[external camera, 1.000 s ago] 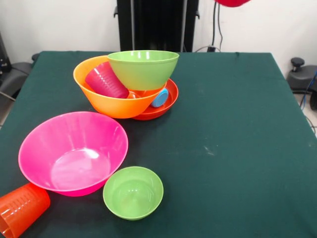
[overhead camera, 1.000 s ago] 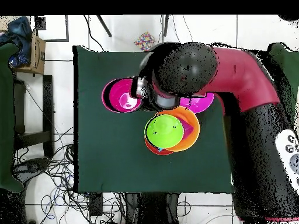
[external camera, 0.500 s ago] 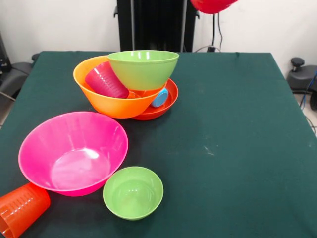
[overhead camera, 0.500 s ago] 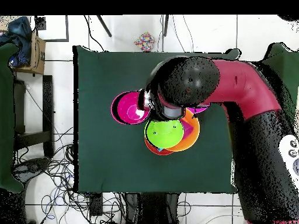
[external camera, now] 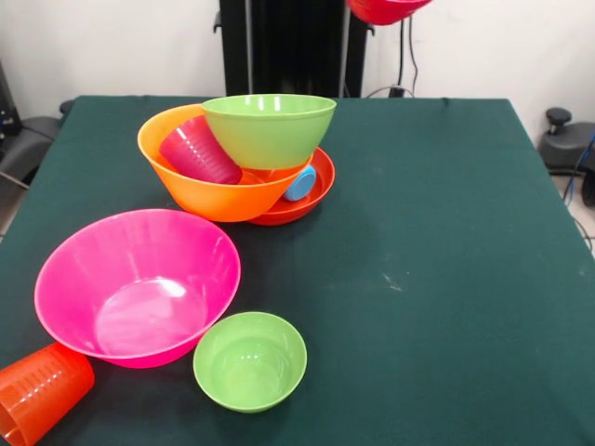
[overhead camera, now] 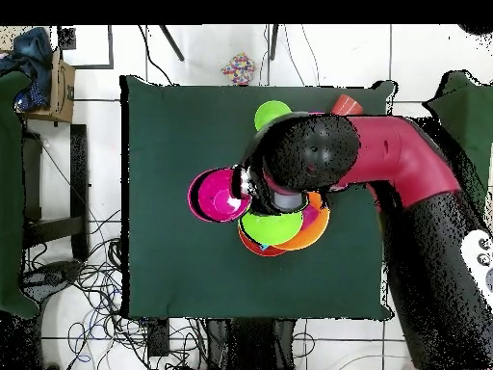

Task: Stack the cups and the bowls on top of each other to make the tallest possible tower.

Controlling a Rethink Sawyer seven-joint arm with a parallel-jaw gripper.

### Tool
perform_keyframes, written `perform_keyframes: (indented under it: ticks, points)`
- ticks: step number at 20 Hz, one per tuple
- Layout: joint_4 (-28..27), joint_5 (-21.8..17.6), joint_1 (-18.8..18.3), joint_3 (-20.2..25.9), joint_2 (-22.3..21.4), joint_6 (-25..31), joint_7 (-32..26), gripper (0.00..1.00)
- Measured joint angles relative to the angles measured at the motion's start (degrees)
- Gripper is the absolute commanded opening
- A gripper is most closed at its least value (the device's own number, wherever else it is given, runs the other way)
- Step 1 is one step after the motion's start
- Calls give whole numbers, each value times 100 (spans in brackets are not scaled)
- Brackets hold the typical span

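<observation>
1. Tower point(external camera: 251, 158) sits at the far-left part of the green bench point(external camera: 437, 260) in the front view.
2. Base is the shallow red-orange bowl point(external camera: 314, 190). The large orange bowl point(external camera: 209, 190) rests tilted in it, and the medium lime green bowl point(external camera: 270, 128) sits on top, leaning on the orange bowl's rim.
3. Translucent purple cup point(external camera: 197, 151) lies on its side inside the large orange bowl, under the green one.
4. Blue cup point(external camera: 300, 183) lies on its side in the red-orange bowl, wedged beside the orange bowl.
5. Large pink bowl point(external camera: 138, 283) stands upright on the bench near the front-left, apart from the tower.
6. Small lime green bowl point(external camera: 250, 360) is upright, just beside the pink bowl's front-right.
7. Orange cup point(external camera: 39, 390) lies on its side at the front-left corner, tucked against the pink bowl.
8. Arm point(overhead camera: 385, 173) reaches over the tower in the overhead view, covering part of it.
9. Gripper itself is clenched on the rim of another pink bowl.
</observation>
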Motion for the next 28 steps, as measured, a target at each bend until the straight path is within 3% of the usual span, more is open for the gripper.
perform_keyframes:
  ticks: [10, 28]
  points:
    - [165, -446, -522, 425, 313, -1, -9, 0]
    - [162, -1234, -673, 546, 1222, -1, -20, 0]
